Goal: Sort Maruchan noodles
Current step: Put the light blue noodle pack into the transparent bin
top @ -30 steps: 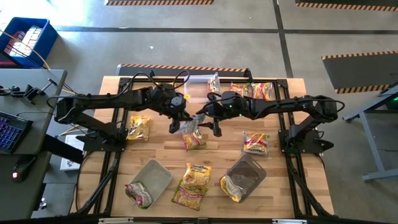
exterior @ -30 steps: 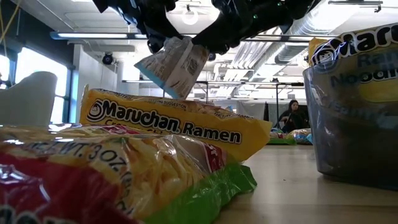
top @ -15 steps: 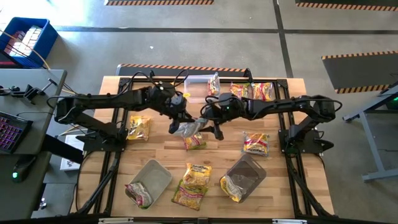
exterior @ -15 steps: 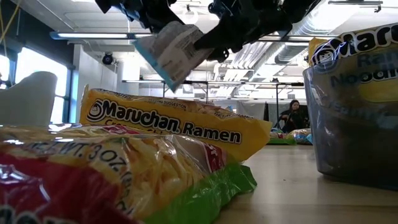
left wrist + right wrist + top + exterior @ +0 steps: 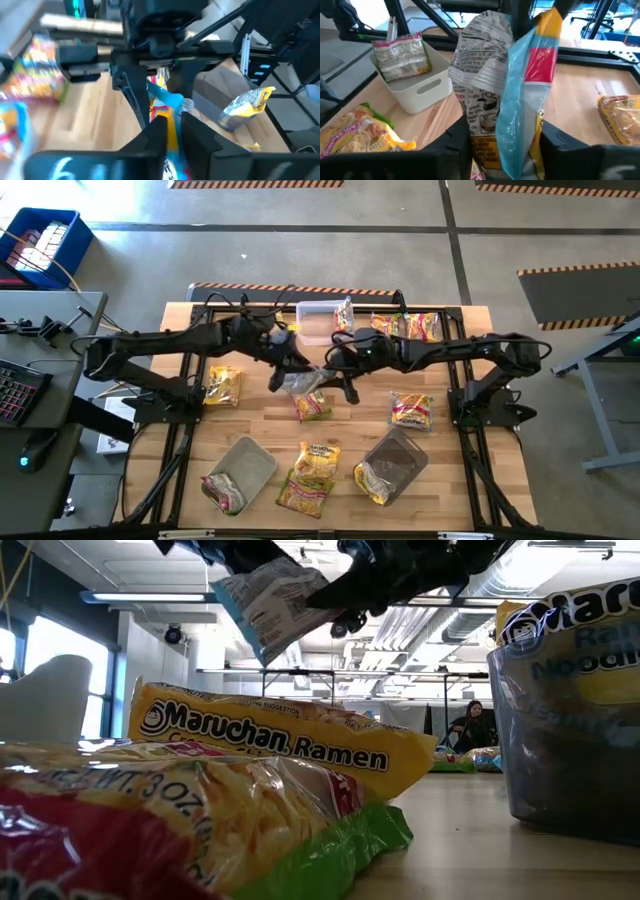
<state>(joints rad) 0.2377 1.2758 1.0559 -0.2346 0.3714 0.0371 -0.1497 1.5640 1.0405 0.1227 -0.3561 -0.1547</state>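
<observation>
Both grippers meet mid-air over the table (image 5: 450,480): the left gripper (image 5: 283,368) and right gripper (image 5: 336,376) each pinch an end of one silvery packet (image 5: 304,382). The packet hangs between them above a yellow packet (image 5: 313,406), its long axis running gripper to gripper. The right gripper looks nearer the packet's middle, so it seems better placed to carry it.

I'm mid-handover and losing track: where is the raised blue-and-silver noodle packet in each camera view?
High view: blue-and-silver packet mid-table, between the left hand and right hand.
Low view: packet hanging at top, above the yellow Maruchan Ramen packet.
Left wrist view: packet at centre, between the dark fingers.
Right wrist view: packet fills the centre.
Shared landmark: the wooden table.
</observation>
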